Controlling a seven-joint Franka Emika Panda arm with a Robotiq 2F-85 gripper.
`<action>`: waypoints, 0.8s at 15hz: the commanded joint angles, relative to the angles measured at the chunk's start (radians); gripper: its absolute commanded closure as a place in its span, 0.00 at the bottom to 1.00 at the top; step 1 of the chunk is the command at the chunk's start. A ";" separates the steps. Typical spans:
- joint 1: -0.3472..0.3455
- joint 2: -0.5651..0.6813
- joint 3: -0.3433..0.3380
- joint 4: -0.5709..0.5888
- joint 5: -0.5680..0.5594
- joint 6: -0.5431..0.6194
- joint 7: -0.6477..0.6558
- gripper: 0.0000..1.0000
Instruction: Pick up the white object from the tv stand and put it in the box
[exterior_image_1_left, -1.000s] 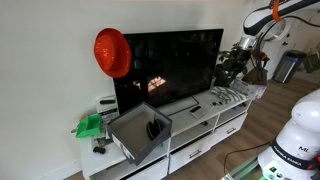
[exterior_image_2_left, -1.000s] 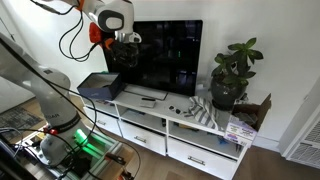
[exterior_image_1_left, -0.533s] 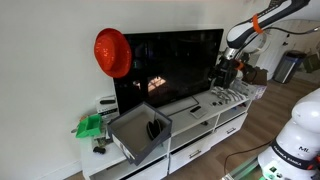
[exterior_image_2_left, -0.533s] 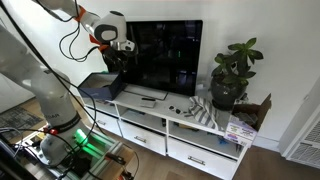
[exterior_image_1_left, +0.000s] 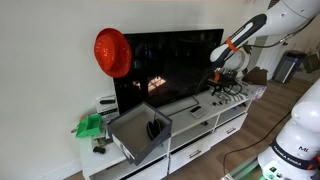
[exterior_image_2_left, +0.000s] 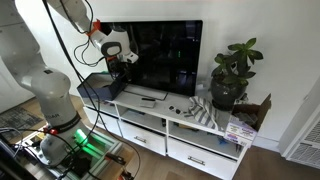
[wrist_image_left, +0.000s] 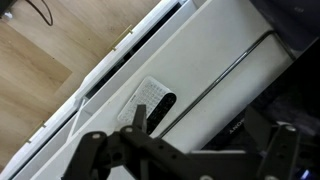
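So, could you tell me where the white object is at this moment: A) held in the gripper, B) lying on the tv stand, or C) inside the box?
B: the wrist view shows the white object lying flat on the tv stand, with nothing gripping it.
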 joint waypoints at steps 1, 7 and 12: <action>-0.012 0.152 0.027 0.078 -0.024 0.093 0.219 0.00; 0.048 0.343 -0.059 0.204 -0.150 0.145 0.631 0.00; 0.165 0.466 -0.212 0.294 -0.273 0.138 0.979 0.00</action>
